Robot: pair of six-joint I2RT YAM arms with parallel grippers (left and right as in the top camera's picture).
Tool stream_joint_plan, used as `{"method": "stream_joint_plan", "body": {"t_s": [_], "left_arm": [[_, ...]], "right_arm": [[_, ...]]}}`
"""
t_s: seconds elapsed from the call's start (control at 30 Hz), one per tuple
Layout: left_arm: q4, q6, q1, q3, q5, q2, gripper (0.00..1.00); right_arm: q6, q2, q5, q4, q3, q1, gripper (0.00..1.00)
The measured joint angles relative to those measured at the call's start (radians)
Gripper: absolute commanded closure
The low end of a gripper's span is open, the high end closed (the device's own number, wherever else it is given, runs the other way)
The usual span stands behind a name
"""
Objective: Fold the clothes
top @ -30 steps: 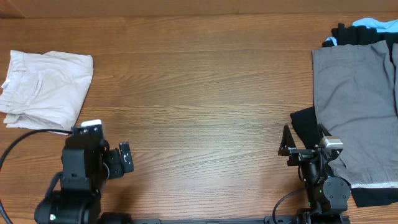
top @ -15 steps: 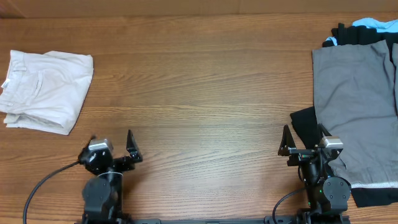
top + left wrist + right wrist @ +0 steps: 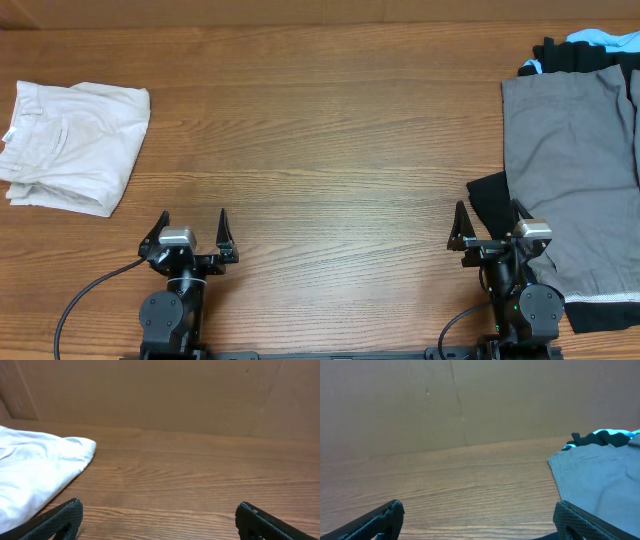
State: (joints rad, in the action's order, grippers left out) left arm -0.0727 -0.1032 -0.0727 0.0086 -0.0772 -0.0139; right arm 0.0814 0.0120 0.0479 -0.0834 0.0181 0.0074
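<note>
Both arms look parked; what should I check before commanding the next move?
1. Left pincer open, empty: ok.
2. Right pincer open, empty: ok.
3. Beige shorts folded, lying at the far left of the table, apart from both pincers: ok.
4. Fold edges aligned: cannot tell.
5. Right pincer clear of the black garment beside the grey shorts: cannot tell; they overlap from overhead.

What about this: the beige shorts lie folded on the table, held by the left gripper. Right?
No. The beige shorts lie folded on the table, but the left gripper is open, empty and apart from them; the overhead view shows it.
</note>
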Motion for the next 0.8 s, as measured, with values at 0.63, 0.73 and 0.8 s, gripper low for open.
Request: {"method": "stream_joint_plan", "body": {"t_s": [0.63, 0.73, 0.8], "left_arm": [[-0.006, 0.011, 0.000, 0.000, 0.057, 0.000, 0.00], [-0.006, 0.011, 0.000, 0.000, 0.059, 0.000, 0.00], [-0.006, 0.018, 0.000, 0.000, 0.059, 0.000, 0.00]], "right_arm": [[0.000, 0.000, 0.000, 0.000, 0.000, 0.000, 0.00], [0.000, 0.000, 0.000, 0.000, 0.000, 0.000, 0.00], [0.000, 0.000, 0.000, -0.001, 0.000, 0.000, 0.00]]}}
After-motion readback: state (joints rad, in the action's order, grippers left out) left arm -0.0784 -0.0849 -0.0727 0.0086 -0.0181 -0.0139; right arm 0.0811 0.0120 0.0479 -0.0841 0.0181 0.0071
